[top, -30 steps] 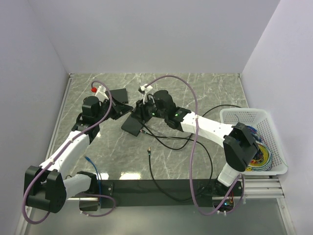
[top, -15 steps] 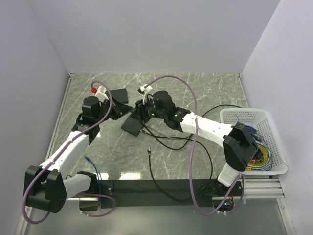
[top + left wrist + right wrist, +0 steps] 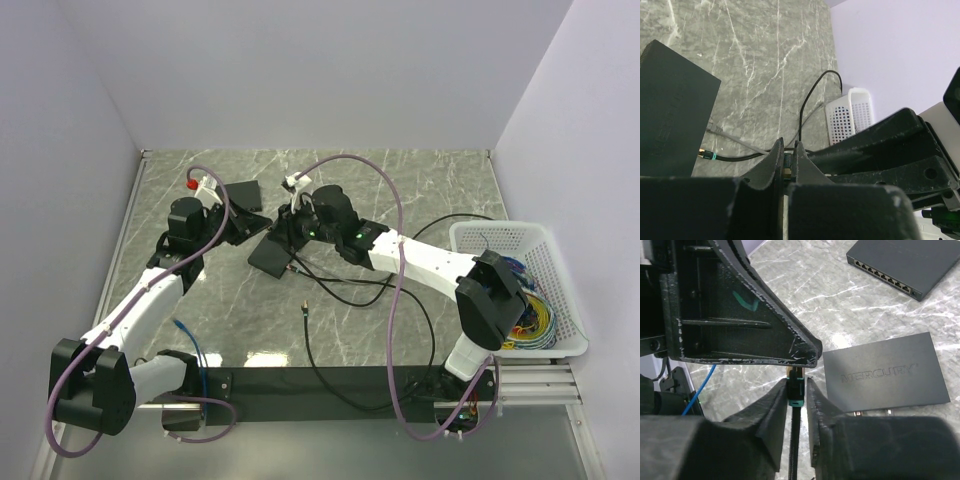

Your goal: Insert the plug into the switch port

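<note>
The plug (image 3: 795,390) is a black connector with teal bands and a gold tip on a thin black cable. My left gripper (image 3: 787,150) is shut on its gold tip (image 3: 785,170). My right gripper (image 3: 796,385) brackets the plug's body from behind: one finger touches it and a sliver of gap shows at the other. In the top view both grippers, left (image 3: 258,222) and right (image 3: 283,232), meet just above the switch (image 3: 270,258). The switch (image 3: 885,372) lies flat to the right of the plug, lettered top up. It sits at the left (image 3: 670,110) in the left wrist view.
A second black switch (image 3: 243,193) lies further back, its port row (image 3: 885,274) showing. Another gold-tipped plug (image 3: 704,153) and a grey cable (image 3: 725,137) sit at the near switch's edge. A loose black cable end (image 3: 302,308) and a blue cable (image 3: 190,335) lie nearer. A white basket (image 3: 510,240) of wires stands right.
The right gripper's jaws have narrowed around the plug's body. Both arms have stayed almost still.
</note>
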{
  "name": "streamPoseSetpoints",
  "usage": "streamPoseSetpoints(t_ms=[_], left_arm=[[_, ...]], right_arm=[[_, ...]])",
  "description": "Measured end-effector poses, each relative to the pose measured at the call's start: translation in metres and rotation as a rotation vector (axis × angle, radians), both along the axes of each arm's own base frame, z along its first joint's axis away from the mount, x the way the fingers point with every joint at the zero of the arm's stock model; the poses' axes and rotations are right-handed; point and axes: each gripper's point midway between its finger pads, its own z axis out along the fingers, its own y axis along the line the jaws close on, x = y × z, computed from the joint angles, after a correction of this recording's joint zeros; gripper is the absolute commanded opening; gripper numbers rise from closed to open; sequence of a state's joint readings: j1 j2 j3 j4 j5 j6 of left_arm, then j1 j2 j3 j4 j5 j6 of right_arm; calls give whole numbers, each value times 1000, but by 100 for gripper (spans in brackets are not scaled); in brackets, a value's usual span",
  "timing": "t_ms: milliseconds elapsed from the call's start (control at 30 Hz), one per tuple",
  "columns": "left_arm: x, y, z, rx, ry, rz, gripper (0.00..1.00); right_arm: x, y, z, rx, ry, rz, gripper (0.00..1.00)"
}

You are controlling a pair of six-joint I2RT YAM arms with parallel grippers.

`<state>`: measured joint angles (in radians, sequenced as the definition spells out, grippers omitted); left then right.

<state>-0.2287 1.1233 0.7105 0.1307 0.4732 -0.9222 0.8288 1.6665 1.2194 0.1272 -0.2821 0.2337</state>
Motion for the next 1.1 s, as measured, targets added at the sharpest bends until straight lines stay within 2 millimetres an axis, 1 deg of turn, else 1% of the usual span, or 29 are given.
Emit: streamPoseSetpoints(t_ms=[33, 67, 200, 333, 500, 533, 567, 700, 800, 1100], left_arm=[[0, 0, 0, 0, 0, 0, 1], [0, 0, 0, 0, -2, 0, 0], [0, 0, 0, -1, -5, 0, 0], [1, 0, 1, -3, -12, 0, 0], [1, -1, 3, -4, -19, -1, 0], [1, -1, 3, -4, -18, -2, 0], [1, -1, 2, -4, -17, -2, 0], [0, -1, -1, -2, -9, -2, 0], [-1, -1, -3, -1, -4, -2, 1], [-1, 0, -3, -1, -4, -1, 0]], right_arm=[[-1, 0, 1, 3, 2, 1, 22], [-2, 1, 1, 4, 2, 3, 17], [-2, 1, 1, 4, 3, 0, 13], [-1, 0, 2, 6, 1, -5, 23], [-1, 0, 4, 8, -3, -10, 28], [-1, 0, 4, 8, -2, -11, 32], [-1, -1, 4, 9, -2, -15, 33], [-1, -4, 7, 12, -9, -27, 33], [0, -4, 9, 17, -15, -28, 32], [-1, -3, 11, 22, -16, -22, 32]])
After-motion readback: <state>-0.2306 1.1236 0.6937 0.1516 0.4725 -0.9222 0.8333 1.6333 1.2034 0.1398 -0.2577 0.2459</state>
